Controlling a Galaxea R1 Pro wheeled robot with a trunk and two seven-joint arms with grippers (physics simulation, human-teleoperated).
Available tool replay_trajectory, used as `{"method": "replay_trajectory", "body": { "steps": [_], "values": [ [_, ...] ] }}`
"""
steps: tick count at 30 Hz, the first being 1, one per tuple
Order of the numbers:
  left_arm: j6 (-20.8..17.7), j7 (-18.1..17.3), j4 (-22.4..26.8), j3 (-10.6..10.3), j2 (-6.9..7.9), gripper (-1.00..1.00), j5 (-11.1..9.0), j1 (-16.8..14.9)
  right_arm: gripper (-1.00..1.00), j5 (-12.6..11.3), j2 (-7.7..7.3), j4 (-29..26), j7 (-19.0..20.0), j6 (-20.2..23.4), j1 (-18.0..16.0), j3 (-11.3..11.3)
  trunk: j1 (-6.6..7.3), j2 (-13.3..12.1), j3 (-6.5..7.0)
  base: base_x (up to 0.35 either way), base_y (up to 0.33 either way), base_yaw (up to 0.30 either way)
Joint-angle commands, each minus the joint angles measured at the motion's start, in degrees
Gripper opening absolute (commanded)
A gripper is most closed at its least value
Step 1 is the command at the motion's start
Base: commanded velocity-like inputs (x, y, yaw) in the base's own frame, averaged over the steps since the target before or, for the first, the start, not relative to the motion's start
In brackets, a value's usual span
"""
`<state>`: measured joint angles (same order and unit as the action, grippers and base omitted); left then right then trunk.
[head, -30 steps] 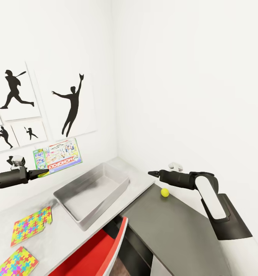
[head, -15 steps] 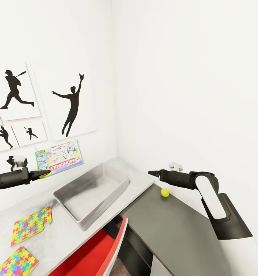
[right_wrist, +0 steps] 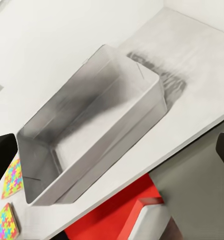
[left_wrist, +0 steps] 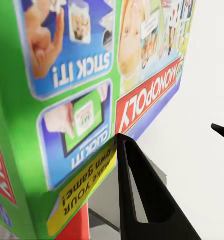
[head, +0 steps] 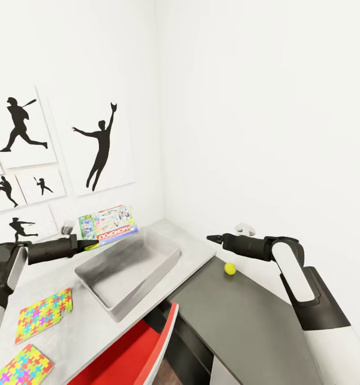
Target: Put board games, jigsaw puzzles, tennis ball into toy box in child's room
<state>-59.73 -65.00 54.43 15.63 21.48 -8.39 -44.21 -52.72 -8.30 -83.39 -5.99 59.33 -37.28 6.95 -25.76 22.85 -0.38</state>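
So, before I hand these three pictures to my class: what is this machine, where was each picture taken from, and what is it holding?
It is a wheeled robot with two arms in a computer simulation, steered by a person.

The big picture comes from a camera on its head, looking down over both arms. The other two come from cameras near each gripper.

The left gripper holds a Monopoly board game by its lower edge, upright in the air at the far rim of the toy box. The left wrist camera sees that box lid up close.

The right gripper holds nothing; whether it is open I cannot tell. It hovers above a tennis ball lying on the lower dark shelf.

The toy box looks empty. Two jigsaw puzzles lie flat on the light table. A red chair stands in front.
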Motion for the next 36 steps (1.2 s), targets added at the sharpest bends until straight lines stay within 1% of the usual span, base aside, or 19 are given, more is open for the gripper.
{"method": "replay_trajectory", "body": {
  "steps": [1, 2, 3, 4, 6, 7, 9, 13, 18, 22, 24, 28, 32, 36],
  "values": [
    [-0.3, 2.2, -0.1, 0.1, -1.75, -1.0, 0.0, -0.5, 1.0, -0.6, -0.05, 0.2, -0.6, 0.1, 0.0, 0.1, -0.02, 0.1, -0.04, 0.0, 0.0, 0.0],
    [-0.3, 2.9, -0.2, 0.1, -2.14, -1.0, 0.0, -0.6, 1.0, -0.6, -0.05, 0.3, -0.7, 0.0, -0.1, 0.1, -0.02, 0.1, -0.04, 0.0, 0.0, 0.0],
    [-0.3, 4.4, -0.6, 0.1, -3.04, -1.0, 0.0, -0.8, 1.0, -0.6, -0.05, 0.4, -0.7, 0.0, -0.1, 0.1, -0.02, 0.1, -0.04, 0.0, 0.0, 0.0],
    [-0.3, 4.9, -0.7, 0.1, -3.32, -1.0, 0.0, -0.8, 1.0, -0.6, -0.05, 0.5, -0.7, 0.0, -0.1, 0.1, -0.02, 0.1, -0.04, 0.0, 0.0, 0.0],
    [-0.3, 6.5, -1.6, 0.1, -4.48, -1.0, 0.0, -0.9, 1.0, -0.6, -0.07, 0.6, -0.7, 0.0, -0.1, 0.0, -0.02, 0.1, -0.04, 0.0, 0.0, 0.0],
    [-0.3, 7.1, -1.9, 0.1, -4.7, -1.0, 0.0, -0.9, 1.0, -0.6, -0.08, 0.6, -0.7, 0.0, -0.1, 0.0, -0.02, 0.1, -0.04, 0.0, 0.0, 0.0],
    [-0.3, 9.4, -3.6, 0.2, -5.27, -1.0, -0.1, -0.9, 1.0, -0.6, -0.11, 0.7, -0.7, 0.0, -0.1, -0.1, -0.02, 0.1, -0.04, 0.0, 0.0, 0.0],
    [-0.3, 12.3, -6.3, 0.4, -5.58, -1.0, -0.1, -1.0, 1.0, -0.6, -0.13, 0.9, -0.7, 0.0, -0.1, -1.0, -0.02, 0.1, -0.04, 0.0, 0.0, 0.0],
    [-0.3, 14.3, -8.5, 0.7, -5.65, -1.0, -0.1, -1.0, 1.0, -0.7, -0.08, 1.0, -0.7, 0.0, -0.1, -1.6, -0.02, 0.1, -0.04, 0.0, 0.0, 0.0],
    [-0.3, 17.8, -11.1, 0.9, -5.67, -1.0, -0.3, -1.0, 1.0, -0.7, -0.06, 1.1, -0.7, -0.1, -0.1, -1.7, -0.02, 0.1, -0.04, 0.0, 0.0, 0.0],
    [-0.3, 18.7, -11.7, 0.9, -5.77, -1.0, -0.3, -1.0, 1.0, -0.7, -0.05, 1.1, -0.7, -0.1, -0.1, -1.7, -0.02, 0.1, -0.04, 0.0, 0.0, 0.0],
    [-0.3, 19.2, -12.4, 1.0, -5.86, -1.0, -0.3, -1.0, 1.0, -0.7, -0.05, 1.1, -0.7, -0.1, -0.1, -1.8, -0.02, 0.1, -0.04, 0.0, 0.0, 0.0],
    [-0.3, 21.4, -14.5, 0.9, -6.49, -1.0, -0.4, -1.0, 1.0, -0.7, -0.05, 1.3, -0.8, -0.1, -0.1, -1.8, -0.02, 0.1, -0.04, 0.0, 0.0, 0.0],
    [-0.3, 23.6, -15.2, 1.0, -7.15, -1.0, -0.5, -1.0, 1.0, -0.7, -0.11, 1.6, -0.8, -0.1, -0.1, -1.8, -0.02, 0.1, -0.04, 0.0, 0.0, 0.0]
  ]
}}
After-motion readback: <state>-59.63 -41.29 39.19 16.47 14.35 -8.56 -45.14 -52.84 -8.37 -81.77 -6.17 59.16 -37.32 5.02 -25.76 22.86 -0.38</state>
